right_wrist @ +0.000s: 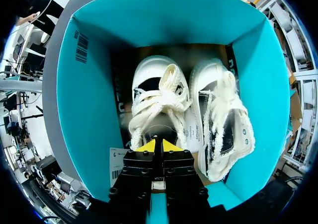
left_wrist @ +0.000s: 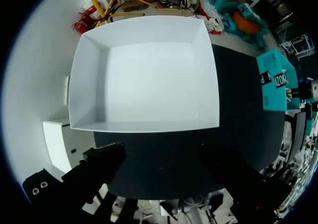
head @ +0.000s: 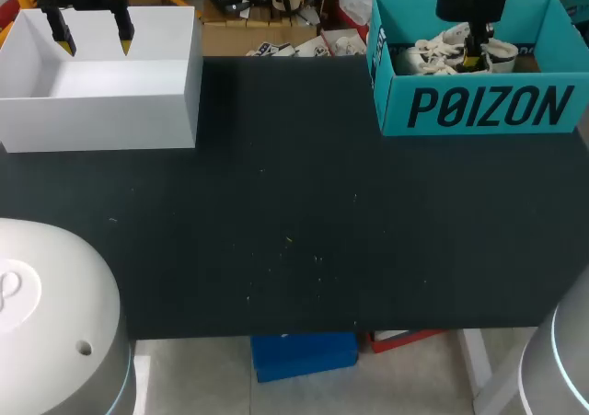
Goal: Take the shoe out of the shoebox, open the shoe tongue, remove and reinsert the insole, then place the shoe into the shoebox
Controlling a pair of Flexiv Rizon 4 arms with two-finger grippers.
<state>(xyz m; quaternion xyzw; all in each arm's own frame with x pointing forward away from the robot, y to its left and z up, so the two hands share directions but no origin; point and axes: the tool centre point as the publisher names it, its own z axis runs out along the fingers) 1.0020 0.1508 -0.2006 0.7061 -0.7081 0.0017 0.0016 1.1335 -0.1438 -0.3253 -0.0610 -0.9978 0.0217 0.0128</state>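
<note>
Right jaws pressed shut over the shoe (right_wrist: 159, 102) in the shoebox (head: 479, 111), one o'clock; left jaws spread above white box (head: 101, 121), ten o'clock; dark desk (head: 294, 231).

The teal shoebox (head: 479, 107) is sitting open at the far right corner of the black table (head: 294, 231), its printed long side facing the robot. Two white canvas shoes are lying inside it, side by side. The laced shoe (right_wrist: 158, 102) is standing upright on its sole, with loose cream laces bunching over its tongue. The second shoe (right_wrist: 223, 119) is lying tipped on its side just beside it, showing frayed edges and a dark lining.
</note>
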